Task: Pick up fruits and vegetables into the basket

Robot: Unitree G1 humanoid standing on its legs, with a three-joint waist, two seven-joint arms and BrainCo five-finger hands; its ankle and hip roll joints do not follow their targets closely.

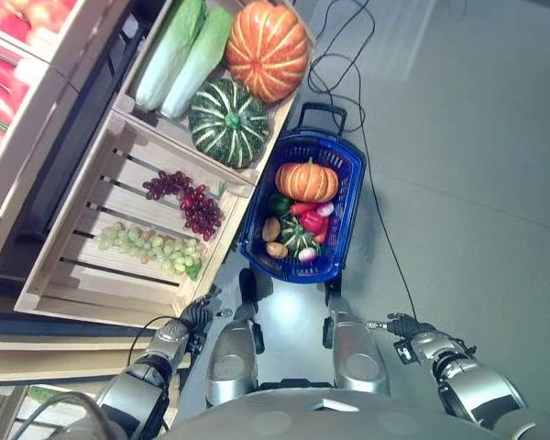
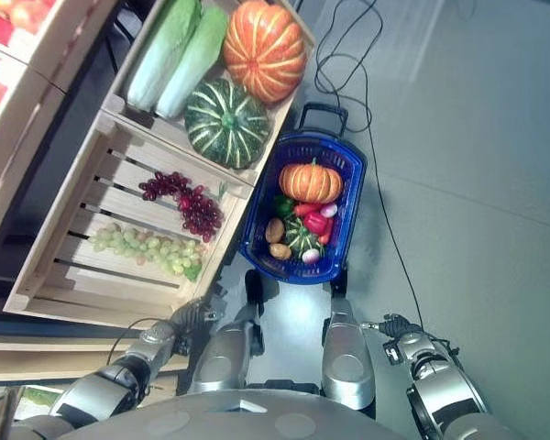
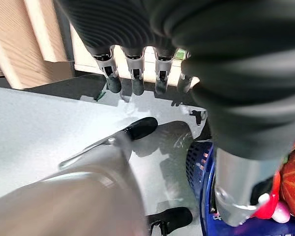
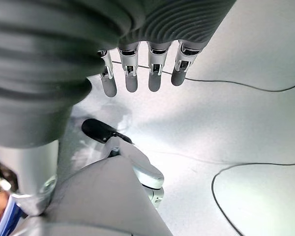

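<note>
Both hands hang empty with fingers straight, left hand (image 1: 198,314) near the crate's green grapes (image 1: 151,246), so reach there, cup the bunch whole, carry it to the part-filled blue basket (image 1: 346,197) on the floor.

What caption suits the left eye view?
Blue basket of produce on the floor beside crates holding grapes and pumpkins.

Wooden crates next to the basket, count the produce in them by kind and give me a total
Pumpkins: 2, orange pumpkin and green striped pumpkin
Cabbages: 2
Grape bunches: 2, red grapes and green grapes
Total: 6
</note>
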